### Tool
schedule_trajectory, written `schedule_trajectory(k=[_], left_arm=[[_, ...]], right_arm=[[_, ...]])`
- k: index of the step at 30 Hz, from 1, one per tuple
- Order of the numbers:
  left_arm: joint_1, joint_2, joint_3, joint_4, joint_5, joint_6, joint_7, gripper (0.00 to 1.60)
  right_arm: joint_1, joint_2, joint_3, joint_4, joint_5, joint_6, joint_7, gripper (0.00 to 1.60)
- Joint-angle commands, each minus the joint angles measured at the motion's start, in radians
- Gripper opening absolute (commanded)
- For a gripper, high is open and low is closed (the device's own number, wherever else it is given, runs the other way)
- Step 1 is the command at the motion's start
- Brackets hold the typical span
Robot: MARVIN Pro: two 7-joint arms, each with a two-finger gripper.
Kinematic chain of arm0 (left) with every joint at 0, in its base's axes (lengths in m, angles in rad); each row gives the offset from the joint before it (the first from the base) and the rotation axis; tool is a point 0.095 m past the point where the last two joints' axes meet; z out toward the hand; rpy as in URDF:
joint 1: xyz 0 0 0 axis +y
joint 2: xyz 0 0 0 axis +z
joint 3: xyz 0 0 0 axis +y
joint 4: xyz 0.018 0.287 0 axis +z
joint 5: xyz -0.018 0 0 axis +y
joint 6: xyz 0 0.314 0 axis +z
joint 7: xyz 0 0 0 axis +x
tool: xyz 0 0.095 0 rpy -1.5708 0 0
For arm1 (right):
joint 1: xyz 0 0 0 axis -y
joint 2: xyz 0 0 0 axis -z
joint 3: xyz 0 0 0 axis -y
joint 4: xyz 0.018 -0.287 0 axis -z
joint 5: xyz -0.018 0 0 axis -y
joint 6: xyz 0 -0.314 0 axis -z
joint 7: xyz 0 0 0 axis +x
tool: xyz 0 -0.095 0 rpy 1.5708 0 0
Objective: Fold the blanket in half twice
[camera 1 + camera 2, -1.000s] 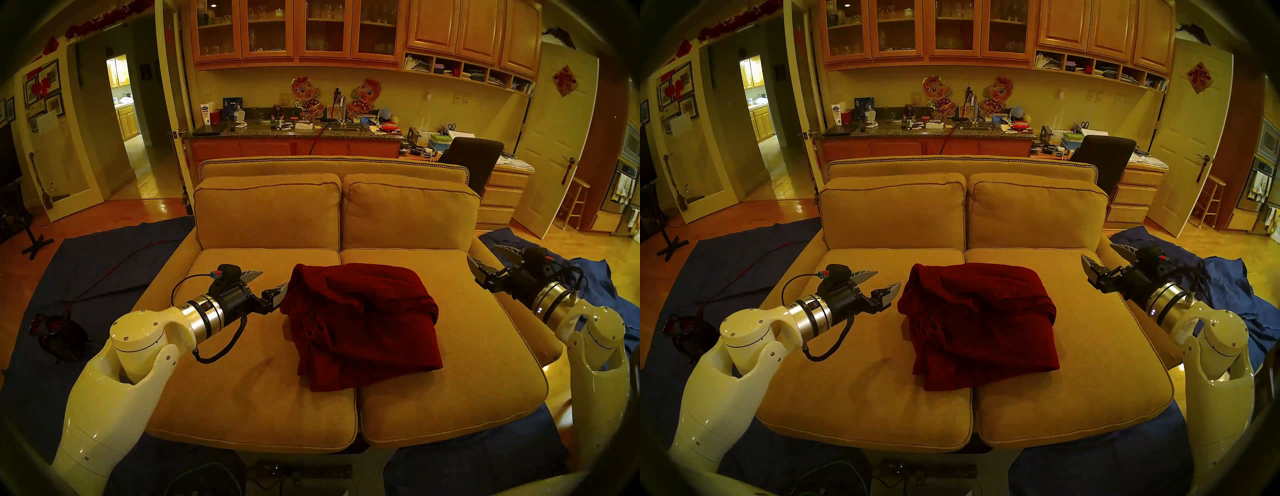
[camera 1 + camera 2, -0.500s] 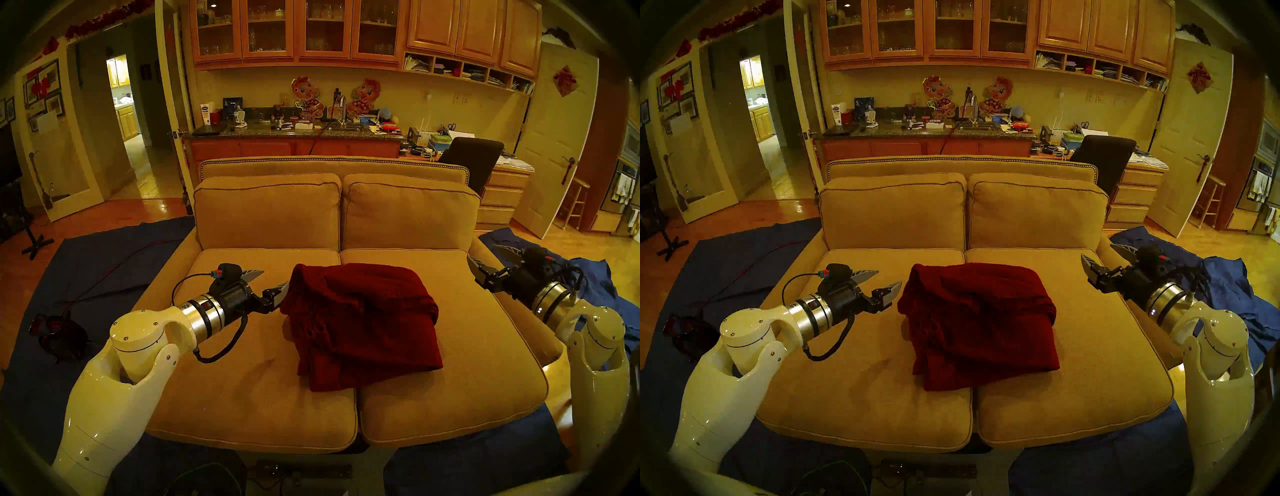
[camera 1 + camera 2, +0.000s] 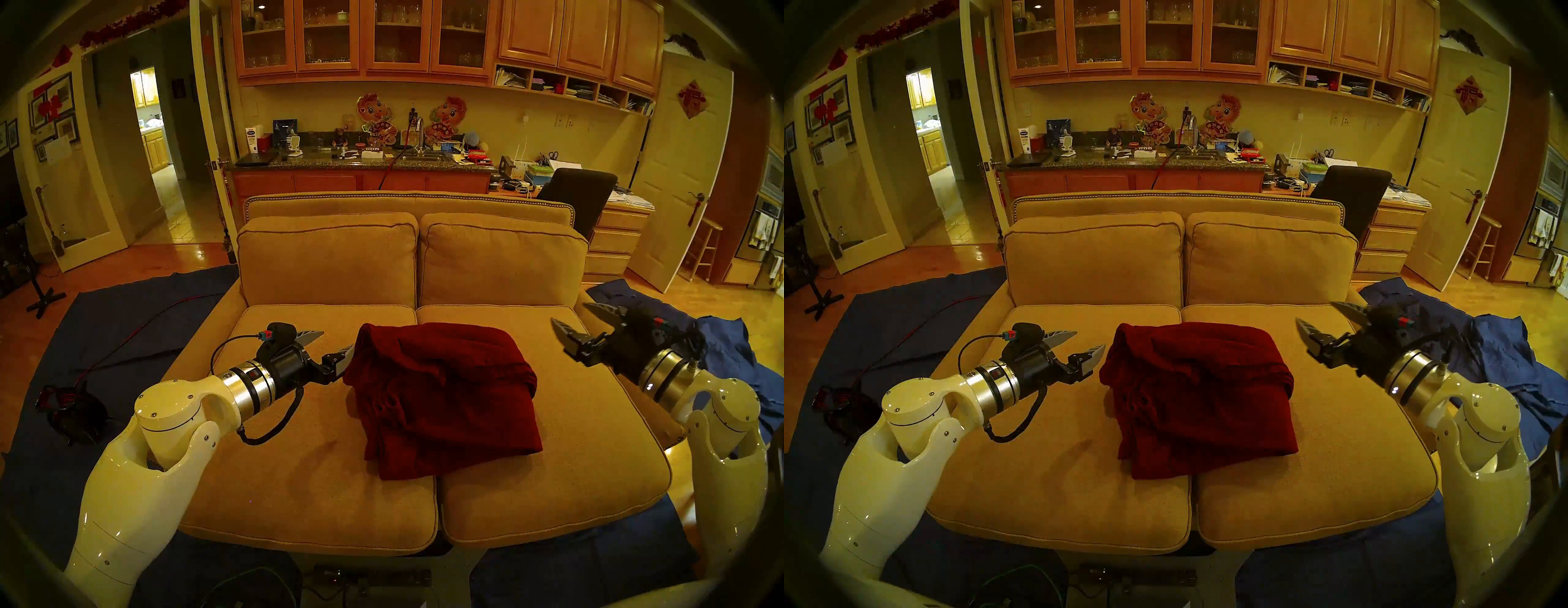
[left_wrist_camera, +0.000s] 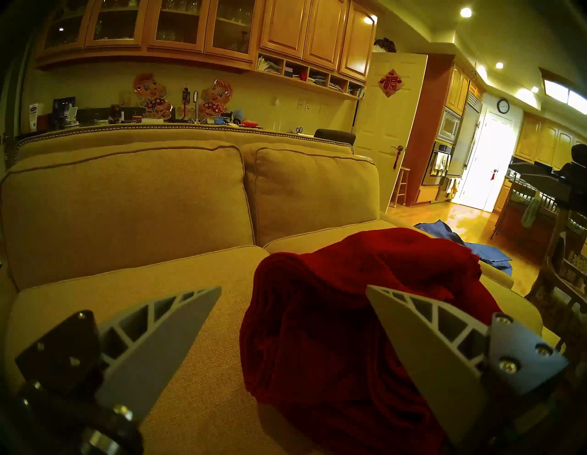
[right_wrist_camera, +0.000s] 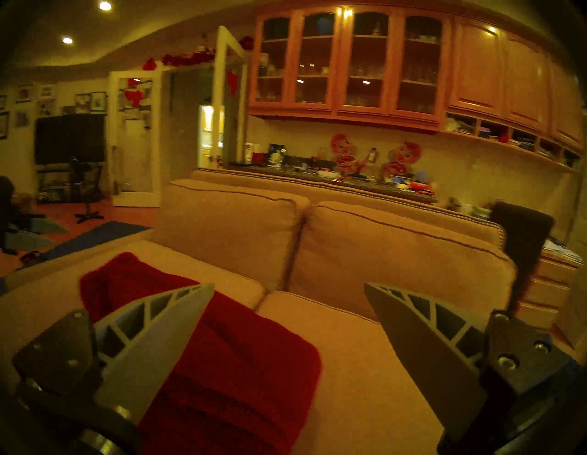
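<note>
Left gripper point(image 3: 330, 342) released, fingers spread, empty, just beside the blanket's left edge; whether the near fingertip touches the cloth is hard to tell.

Blanket point(image 3: 441, 395) lies mid-sofa point(image 3: 297, 458), straddling the seam between the two seat cushions, as a thick rumpled packet with stacked layers along its left side. Judged already folded, probably twice, though uneven; tidying may be all that is left.

Right gripper point(image 3: 580, 325) released, empty, hovering well apart over the right cushion.
</note>
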Motion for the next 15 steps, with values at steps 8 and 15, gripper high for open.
schedule_trajectory(k=[8,15], left_arm=[[-0.008,0.001,-0.005,-0.011,0.003,-0.005,-0.001,1.60],[-0.008,0.000,-0.006,-0.011,0.004,-0.004,-0.002,1.60]], right_arm=[[-0.065,-0.010,-0.134,-0.194,-0.013,0.017,0.040,1.60],[-0.119,-0.022,-0.227,-0.227,-0.059,0.033,0.034,1.60]])
